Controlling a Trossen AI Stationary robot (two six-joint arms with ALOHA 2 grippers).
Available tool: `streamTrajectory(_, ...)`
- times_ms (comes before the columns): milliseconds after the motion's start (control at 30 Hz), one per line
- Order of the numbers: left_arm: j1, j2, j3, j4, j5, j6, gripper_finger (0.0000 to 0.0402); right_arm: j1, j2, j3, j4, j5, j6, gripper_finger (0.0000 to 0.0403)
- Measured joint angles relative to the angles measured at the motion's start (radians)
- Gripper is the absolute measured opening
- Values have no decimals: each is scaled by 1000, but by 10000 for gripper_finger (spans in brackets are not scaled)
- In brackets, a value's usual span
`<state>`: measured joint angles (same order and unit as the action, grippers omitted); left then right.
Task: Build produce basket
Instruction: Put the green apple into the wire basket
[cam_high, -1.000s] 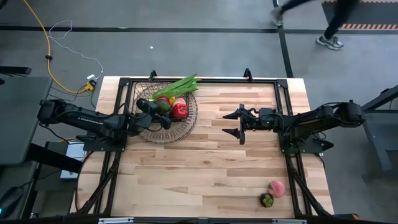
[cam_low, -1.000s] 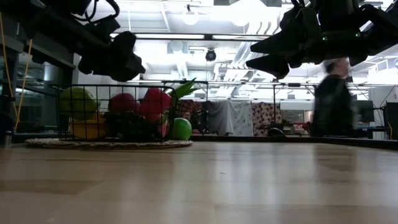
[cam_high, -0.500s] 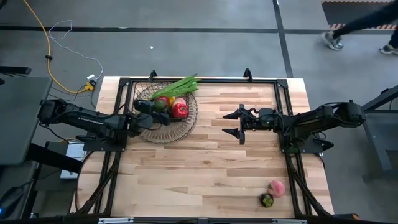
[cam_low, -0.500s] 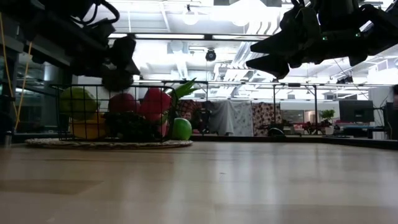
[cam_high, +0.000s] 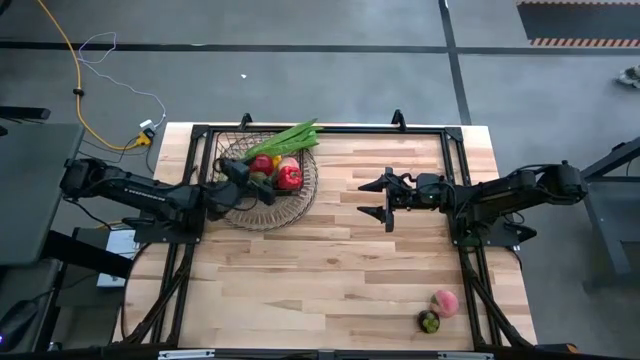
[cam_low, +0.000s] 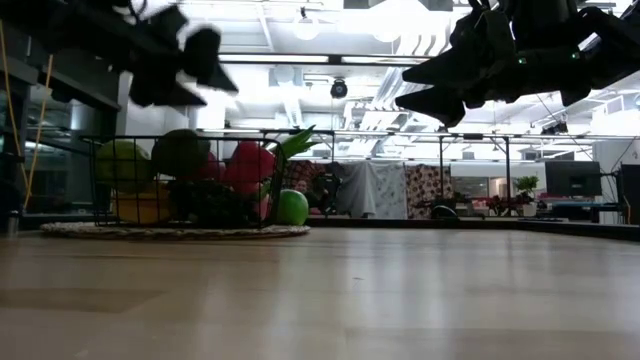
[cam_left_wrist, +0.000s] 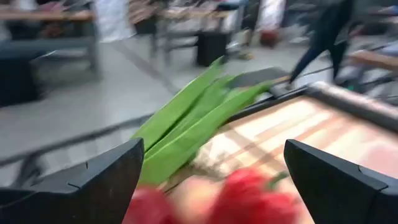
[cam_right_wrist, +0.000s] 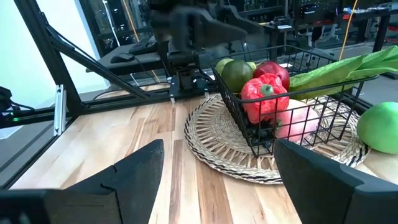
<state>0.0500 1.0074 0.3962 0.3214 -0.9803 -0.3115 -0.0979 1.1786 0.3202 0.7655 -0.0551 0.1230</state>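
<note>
I see my left gripper (cam_high: 247, 182) with its fingers (cam_left_wrist: 93, 183) spread wide and holding nothing, hovering over the nine o'clock side of the basket (cam_high: 300, 195). My right gripper (cam_high: 382, 199) hangs above the table (cam_high: 330, 280) near its centre, jaws released and empty, well apart from the basket at its nine o'clock. The basket is dark wire on a round woven rim, sitting toward eleven o'clock on the table. It is loaded with a red pepper (cam_high: 289, 177), a dark green fruit (cam_right_wrist: 235, 74) and long green stalks (cam_high: 290, 137) poking out toward one o'clock. A pink peach (cam_high: 445, 302) and a dark fruit (cam_high: 429, 321) lie together at five o'clock.
</note>
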Motion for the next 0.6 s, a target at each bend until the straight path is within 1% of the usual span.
streamTrajectory(133,-71,-40,0,143,87,164,376,0,0,0,10,14,0,296)
streamTrajectory(233,-149,-79,1,173,126,280,376,0,0,0,16,74,0,296)
streamTrajectory(300,-207,-104,1,157,105,313,376,0,0,0,15,114,5,296)
streamTrajectory(367,-260,-129,1,138,59,340,376,0,0,0,2,144,32,296)
streamTrajectory(467,-317,-164,1,107,-4,349,376,0,0,0,-2,221,70,296)
streamTrajectory(600,-343,-196,0,94,-1,376,376,-5,17,0,10,323,94,294)
